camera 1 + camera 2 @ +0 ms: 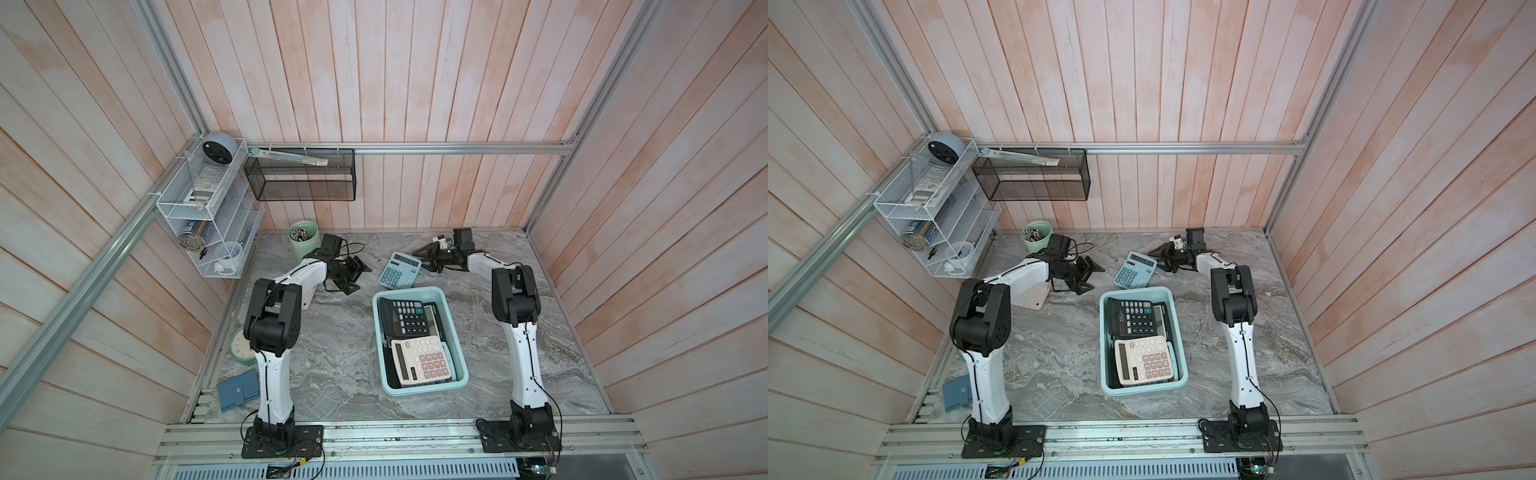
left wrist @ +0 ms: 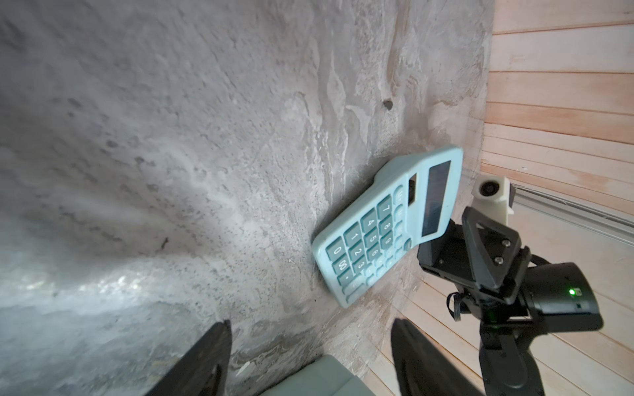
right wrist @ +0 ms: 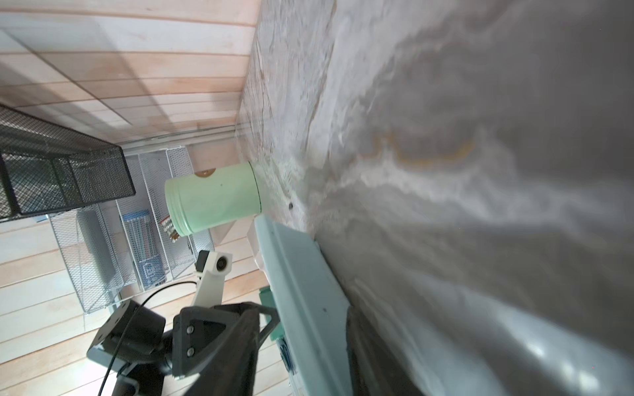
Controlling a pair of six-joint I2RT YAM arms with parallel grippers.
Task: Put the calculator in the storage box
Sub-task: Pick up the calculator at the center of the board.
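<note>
While reaching far forward, the right gripper (image 1: 427, 260) has its open fingers around the calculator's edge.

tabletop (image 1: 332, 374): grey stone-look, glossy, smooth | storage box (image 1: 424, 389): smooth plastic, slight sheen | calculator (image 1: 399, 270): matt plastic | basket (image 1: 299, 183): black metal mesh | walls (image 1: 415, 83): pale wood planks

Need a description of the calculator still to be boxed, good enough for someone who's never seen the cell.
Find the light teal storage box in the middle of the marble table. Just past its far end, toward the back wall, is the pale blue calculator. It is the only one outside the box; the black calculator and white calculator sit inside it.
</note>
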